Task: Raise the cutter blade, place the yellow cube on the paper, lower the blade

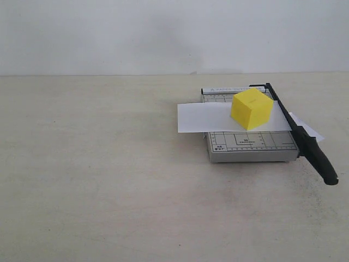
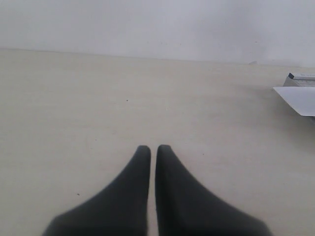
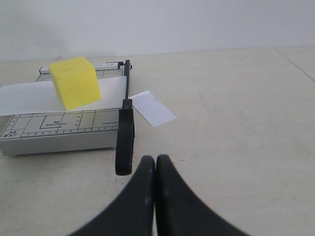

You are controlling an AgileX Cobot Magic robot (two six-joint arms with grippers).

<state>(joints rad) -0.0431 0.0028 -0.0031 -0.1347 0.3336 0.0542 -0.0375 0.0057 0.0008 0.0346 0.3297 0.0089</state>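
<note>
The small grey trimmer board point(image 1: 245, 143) sits on the pale worktop point(image 1: 109, 174), out toward 3 o'clock from its middle in the exterior view. It carries two things. The white paper point(image 1: 202, 117) lies across its grid, overhanging the board's 9 o'clock edge. The yellow cube point(image 1: 251, 109) rests on that paper, just beside the cutter blade point(image 1: 297, 131). The blade lies down flat along the board's 3 o'clock edge, and its thick black handle point(image 1: 322, 164) juts past the board toward 5 o'clock. A slip of white paper point(image 3: 153, 108) also shows on the blade's other side. The board has ruled lines and small print, including something like "A5" near one corner, too fine to read for sure. The left claw point(image 2: 153, 147) has its fingers drawn almost together, gripping nothing. The right claw point(image 3: 155, 158), well back from the handle, is pressed together and empty.
</note>
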